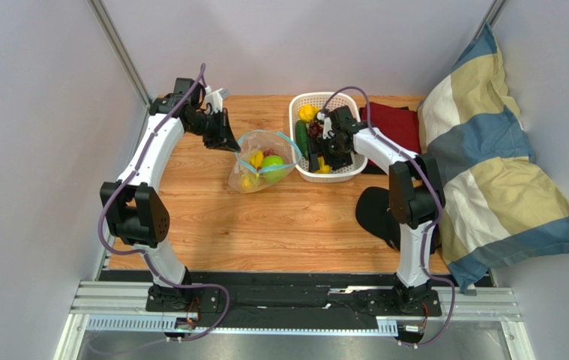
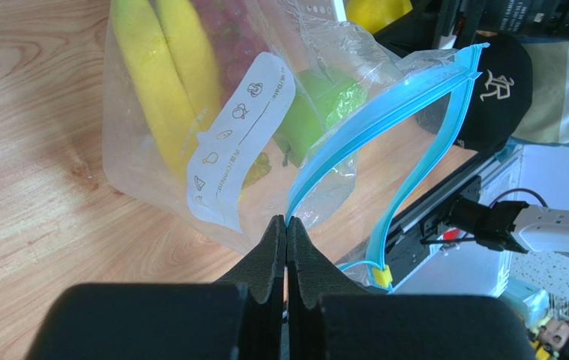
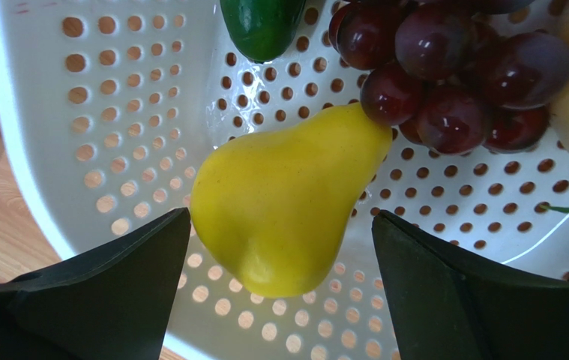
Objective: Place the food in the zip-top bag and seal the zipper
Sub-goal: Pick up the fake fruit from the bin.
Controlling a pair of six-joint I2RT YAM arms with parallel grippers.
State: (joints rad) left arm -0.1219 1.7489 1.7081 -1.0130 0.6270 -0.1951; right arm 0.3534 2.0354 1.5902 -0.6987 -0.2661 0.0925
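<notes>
The clear zip-top bag [image 1: 263,162] lies on the table with its mouth open; it also shows in the left wrist view [image 2: 190,120]. Inside it are yellow bananas [image 2: 161,67], a green fruit [image 2: 318,112] and dark grapes. My left gripper [image 2: 286,222] is shut on the bag's teal-blue zipper strip [image 2: 369,127] at the mouth edge and holds it up. My right gripper [image 3: 280,255] is open inside the white basket [image 3: 115,150], its fingers on either side of a yellow pear [image 3: 287,202]. A purple grape cluster [image 3: 444,75] and a green fruit [image 3: 261,26] lie beyond the pear.
The white basket [image 1: 300,142] stands right of the bag, with a yellow fruit [image 1: 307,112] at its back. A dark red cloth [image 1: 396,124], a black cap [image 1: 378,214] and a striped pillow [image 1: 489,157] lie to the right. Grey walls enclose the table.
</notes>
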